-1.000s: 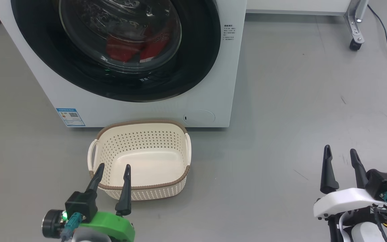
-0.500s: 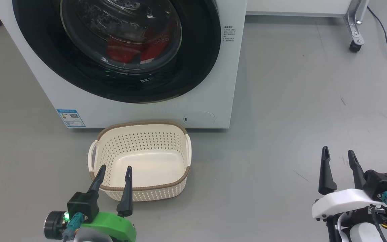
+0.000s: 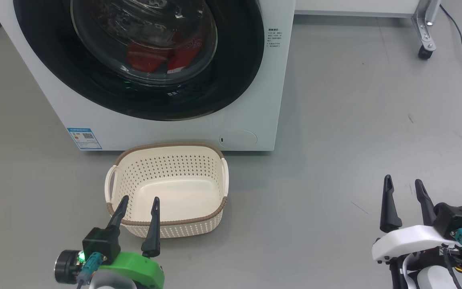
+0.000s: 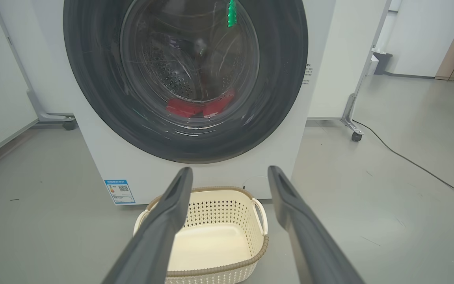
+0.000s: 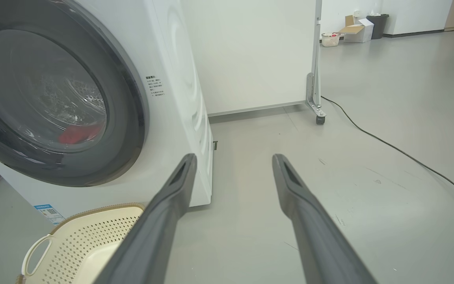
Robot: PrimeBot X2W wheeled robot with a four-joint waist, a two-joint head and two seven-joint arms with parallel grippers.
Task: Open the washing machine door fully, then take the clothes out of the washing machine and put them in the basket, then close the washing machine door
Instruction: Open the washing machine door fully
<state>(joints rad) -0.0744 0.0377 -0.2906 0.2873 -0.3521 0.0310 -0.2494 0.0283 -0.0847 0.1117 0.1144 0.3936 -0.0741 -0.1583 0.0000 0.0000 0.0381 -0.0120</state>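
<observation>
You're at step one: left gripper (image 3: 140,197) spread and empty, the basket (image 3: 167,145) just ahead, the washing machine door (image 3: 239,60) beyond it shut (clothes (image 3: 146,56) behind glass). Right gripper (image 3: 402,178), equally spread, sits well aside. Next, likely: reach forward and pull the door's rim.

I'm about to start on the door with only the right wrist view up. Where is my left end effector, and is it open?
Observer: The left end effector is open and holds nothing. In the head view its fingertips overlap the near rim of the small cream perforated plastic basket.
Operator: I see one corner of that basket. Anything in it?
Observer: No. Its whole floor shows bare in the head view.
Operator: Is the door shut all the way round?
Observer: The left wrist view shows the full ring of the large round glossy black door, and it looks flush against the big white front-loading washing machine. The bright red clothes lie behind its glass.
</observation>
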